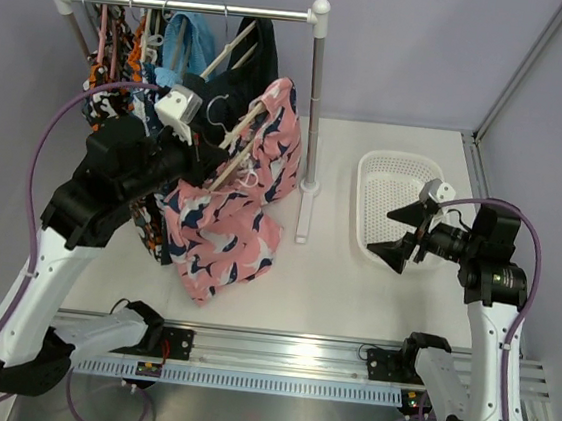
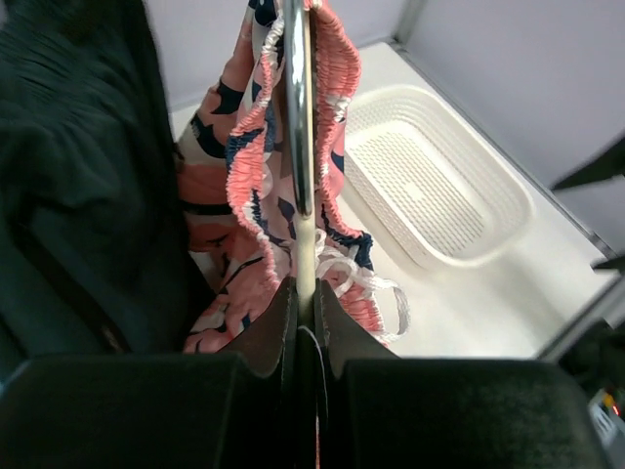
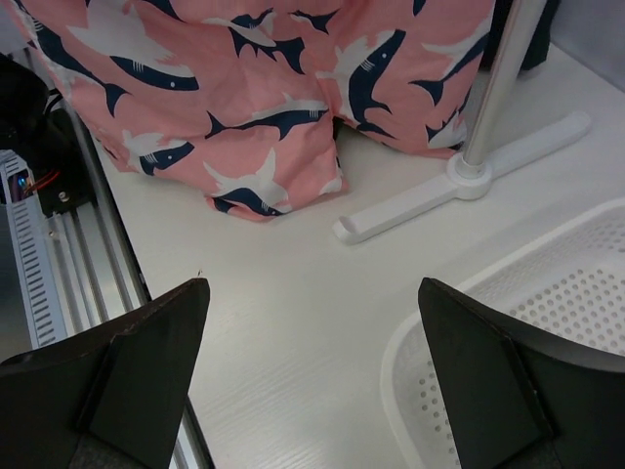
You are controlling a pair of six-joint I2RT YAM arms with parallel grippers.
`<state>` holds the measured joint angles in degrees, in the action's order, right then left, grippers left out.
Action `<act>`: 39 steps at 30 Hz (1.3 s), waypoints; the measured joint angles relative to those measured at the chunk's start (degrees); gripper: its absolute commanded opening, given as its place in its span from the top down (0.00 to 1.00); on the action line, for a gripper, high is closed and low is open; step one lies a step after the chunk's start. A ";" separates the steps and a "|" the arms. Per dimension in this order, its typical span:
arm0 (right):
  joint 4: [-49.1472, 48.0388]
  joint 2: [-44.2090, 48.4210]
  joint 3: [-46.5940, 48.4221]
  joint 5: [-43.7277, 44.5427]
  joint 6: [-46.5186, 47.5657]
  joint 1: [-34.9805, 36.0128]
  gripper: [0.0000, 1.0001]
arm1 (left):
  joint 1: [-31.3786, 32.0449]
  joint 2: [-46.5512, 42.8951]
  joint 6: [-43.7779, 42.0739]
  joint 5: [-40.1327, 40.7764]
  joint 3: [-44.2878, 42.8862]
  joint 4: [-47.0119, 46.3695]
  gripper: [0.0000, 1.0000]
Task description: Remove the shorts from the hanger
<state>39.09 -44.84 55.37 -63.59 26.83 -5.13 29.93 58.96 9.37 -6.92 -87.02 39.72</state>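
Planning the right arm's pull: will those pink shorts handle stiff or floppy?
Probably floppy: the shorts sag and bunch on the hanger. Likely light, since a thin hanger carries them. The gathered waistband may stretch before slipping off.

Left of the rack post [image 1: 314,114], the shorts [image 1: 228,220] hang bunched from the tilted hanger [image 1: 236,143]. Right of the post, the right gripper [image 1: 384,233] gapes wide over 1 white basket's [image 1: 381,167] rim.
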 measured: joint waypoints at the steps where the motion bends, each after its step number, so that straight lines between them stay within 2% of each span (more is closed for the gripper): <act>1: 1.44 0.09 0.81 -0.96 2.03 0.00 0.02 | -0.02 -1.20 -0.35 -1.66 0.90 0.28 1.00; 4: 6.91 -0.44 5.75 -3.06 9.09 0.00 0.02 | -0.04 -4.35 -1.25 -7.10 3.72 0.98 1.00; 10: 17.62 -3.89 23.26 -7.80 24.41 0.00 0.01 | 0.50 -6.95 -3.04 -17.35 9.01 1.38 1.00; 19: 22.75 -15.98 40.33 -11.61 27.34 0.46 0.01 | 6.97 -7.23 -4.98 -24.52 11.32 2.36 1.00; 28: 25.62 -23.41 39.30 -10.08 27.32 3.93 0.03 | 10.47 -7.63 -5.03 -27.71 11.32 2.34 1.00; 39: 36.04 -28.65 35.41 -9.11 36.94 12.35 0.11 | 10.95 -7.96 -4.79 -28.70 11.32 2.12 1.00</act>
<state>75.13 -73.49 90.78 -72.71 63.77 7.22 40.88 51.00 4.58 -35.62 -75.70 41.85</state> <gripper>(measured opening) 0.915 0.057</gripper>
